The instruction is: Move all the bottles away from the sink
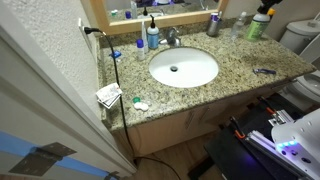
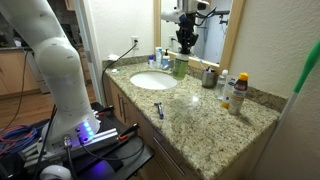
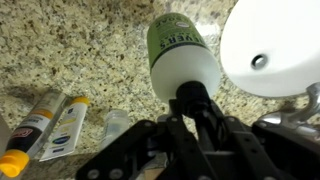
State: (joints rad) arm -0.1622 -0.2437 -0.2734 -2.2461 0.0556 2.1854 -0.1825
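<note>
Arm [image 2: 55, 70]: white, bulking up at the near left; its wrist hangs straight down in front of the mirror [image 2: 215, 30] at the far side of the counter [image 2: 200, 118]. Gripper [image 2: 186, 44]: clenched from above on the black cap of the green bottle [image 2: 180, 68], dark fingers [image 3: 192, 100] pressed against that cap in the wrist view. The bottle is upright, just right of the far rim of the sink [image 2: 148, 82], close to the mirror; whether its base rests on the stone or hangs clear cannot be told. Blue bottle [image 2: 163, 58]: just left of it, behind the basin. Grey cup [image 2: 209, 77]: to the right along the mirror edge, apart from the bottle. Yellow-capped container [image 2: 240, 90]: farther right, among smaller white ones by the wall. Razor [image 2: 159, 109]: flat near the front edge. Open speckled stone lies between razor, cup and basin; two tubes [image 3: 45, 125] stand side by side at the left in the wrist view.
</note>
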